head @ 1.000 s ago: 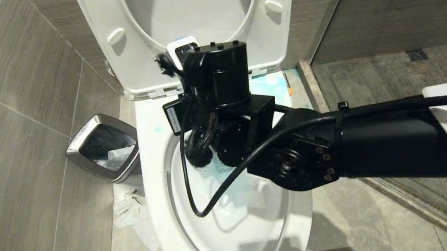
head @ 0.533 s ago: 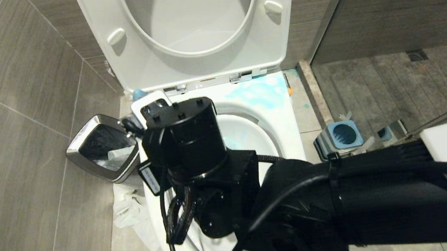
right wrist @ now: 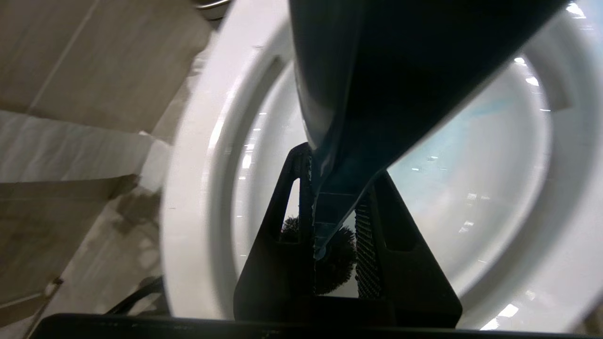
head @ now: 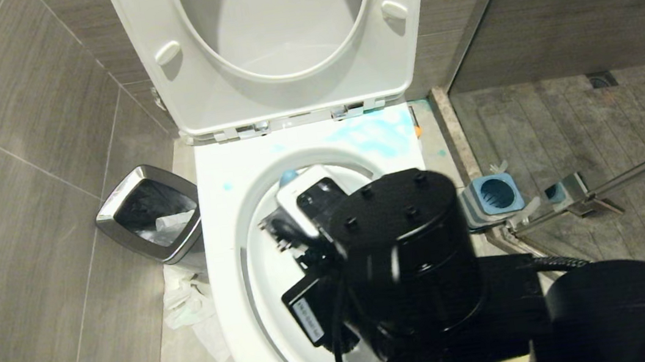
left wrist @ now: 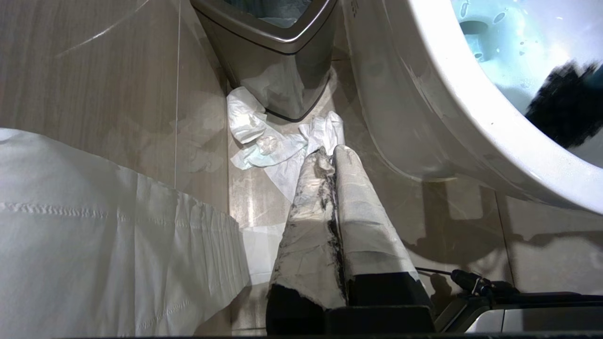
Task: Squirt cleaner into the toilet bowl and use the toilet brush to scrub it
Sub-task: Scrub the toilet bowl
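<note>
Here the scrubbing step is under way. The right tool (right wrist: pixel 334 221) is clamped on the handle of the toilet brush (right wrist: pixel 358 84), and its arm reaches over the toilet bowl (head: pixel 228 266) from the robot's right. In the right wrist view the dark bristle head (right wrist: pixel 330 259) hangs low inside the bowl, between the two black fingers (right wrist: pixel 278 245); whether it presses on the ceramic cannot be told. Blue cleaner liquid (head: pixel 372 135) is smeared on the flat rim behind the opening and tints the bowl's wall, so the squirting seems done; the cleaner bottle itself cannot be made out. The seat and lid (head: pixel 281 94) stand raised. The brush's blue-and-grey base (head: pixel 494 197) stands on the floor just beside the toilet, on the robot's right. The left tool (left wrist: pixel 334 207) hangs parked low at the toilet's left side, its wrapped fingers together, above crumpled paper (left wrist: pixel 273 141) near the waste bin (head: pixel 149 221).

To scrub well, the bristles should probably be kept pressed to the tinted wall and swept around under the rim, with the handle's grip kept firm so the brush does not twist. The wrist ought to stay clear of the bowl's edge, and strokes slow enough not to splash liquid out.
</note>
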Controlling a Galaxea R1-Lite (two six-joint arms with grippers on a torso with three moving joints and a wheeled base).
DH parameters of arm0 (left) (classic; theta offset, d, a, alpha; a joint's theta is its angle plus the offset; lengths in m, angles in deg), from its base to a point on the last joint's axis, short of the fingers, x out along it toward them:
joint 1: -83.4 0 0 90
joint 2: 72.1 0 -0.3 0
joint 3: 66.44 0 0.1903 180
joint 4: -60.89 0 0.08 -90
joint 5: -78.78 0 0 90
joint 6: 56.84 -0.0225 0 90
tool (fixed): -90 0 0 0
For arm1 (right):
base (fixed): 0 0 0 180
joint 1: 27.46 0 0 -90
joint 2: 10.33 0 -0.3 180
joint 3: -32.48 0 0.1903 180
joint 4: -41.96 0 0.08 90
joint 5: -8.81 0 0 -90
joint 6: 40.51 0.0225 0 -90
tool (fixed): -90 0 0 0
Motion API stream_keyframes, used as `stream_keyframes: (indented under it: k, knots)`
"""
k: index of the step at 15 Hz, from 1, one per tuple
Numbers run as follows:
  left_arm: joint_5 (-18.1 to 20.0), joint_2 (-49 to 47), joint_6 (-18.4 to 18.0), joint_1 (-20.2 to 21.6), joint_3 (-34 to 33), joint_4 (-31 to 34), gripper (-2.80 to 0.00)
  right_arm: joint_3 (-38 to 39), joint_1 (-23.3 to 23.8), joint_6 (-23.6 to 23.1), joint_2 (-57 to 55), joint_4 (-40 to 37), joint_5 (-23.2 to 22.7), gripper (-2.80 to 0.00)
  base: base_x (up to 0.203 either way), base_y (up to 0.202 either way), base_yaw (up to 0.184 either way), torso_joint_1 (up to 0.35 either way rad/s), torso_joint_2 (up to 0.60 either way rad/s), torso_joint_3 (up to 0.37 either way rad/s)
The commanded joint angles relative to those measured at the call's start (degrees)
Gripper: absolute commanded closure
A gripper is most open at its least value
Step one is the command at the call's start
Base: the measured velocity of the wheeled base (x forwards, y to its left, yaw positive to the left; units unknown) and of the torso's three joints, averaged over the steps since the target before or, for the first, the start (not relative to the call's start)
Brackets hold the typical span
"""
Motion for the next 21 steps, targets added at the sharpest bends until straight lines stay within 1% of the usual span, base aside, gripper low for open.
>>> stream_keyframes:
  k: [1,5,7,12,16,18,21]
  knots:
    - [0.0,0.0,-0.1,0.0,0.0,-0.1,0.0,2.2,3.4,-0.1,4.8,0.1,0.2,0.0,0.0,0.0,0.0,0.0,0.0,0.0]
    - [0.0,0.0,-0.1,0.0,0.0,0.0,0.0,1.6,10.0,-0.5,5.0,0.1,0.0,0.0,0.0,0.0,0.0,0.0,0.0,0.0]
    - [0.0,0.0,-0.1,0.0,0.0,0.0,0.0,-0.4,12.6,-1.3,4.2,0.2,-0.2,0.0,0.0,0.0,0.0,0.0,0.0,0.0]
    - [0.0,0.0,-0.1,0.0,0.0,0.0,0.0,-12.1,17.5,-2.8,-2.2,0.2,-0.5,0.0,0.0,0.0,0.0,0.0,0.0,0.0]
    - [0.0,0.0,0.0,0.0,0.0,-0.1,0.0,-21.4,18.5,-4.5,-9.0,0.6,-0.5,0.0,0.0,0.0,0.0,0.0,0.0,0.0]
    - [0.0,0.0,0.0,0.0,0.0,0.0,0.0,-25.2,18.5,-6.3,-13.0,2.7,-0.5,0.0,0.0,0.0,0.0,0.0,0.0,0.0]
    - [0.0,0.0,0.0,0.0,0.0,-0.1,0.0,-32.8,16.9,-8.7,-18.8,5.0,-0.5,0.0,0.0,0.0,0.0,0.0,0.0,0.0]
